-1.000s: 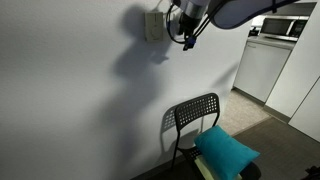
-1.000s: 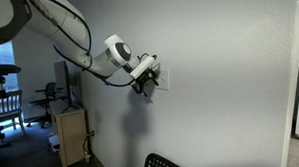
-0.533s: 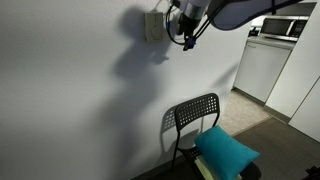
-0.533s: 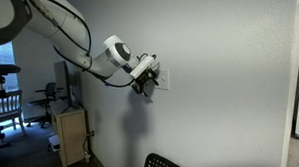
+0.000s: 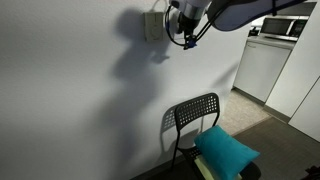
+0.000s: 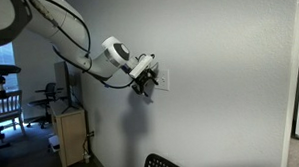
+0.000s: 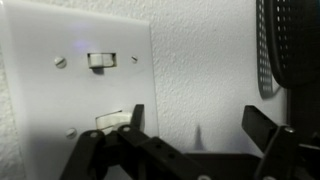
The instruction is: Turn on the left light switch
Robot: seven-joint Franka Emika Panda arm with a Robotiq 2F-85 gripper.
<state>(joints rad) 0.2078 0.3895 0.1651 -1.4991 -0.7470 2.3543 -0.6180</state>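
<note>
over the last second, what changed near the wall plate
Very little. The tool and wrist stayed where they were, near the wall plate. Nothing was grasped or released. Plate, chair and teal cushion stayed put; the wrist view shows one finger near a rocker.

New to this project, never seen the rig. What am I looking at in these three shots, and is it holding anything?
It is a single robot arm with a two-finger gripper, steered by a person, working at a white wall. Two shots come from cameras standing in the room; the third sits on the wrist and looks past the dark fingers at the wall plate. That plate carries two small rockers; in the wrist view one finger is right at the rocker nearer it, though contact cannot be confirmed. The fingers stand apart and hold nothing. Below, in an exterior view, are a black chair and a teal cushion.
</note>
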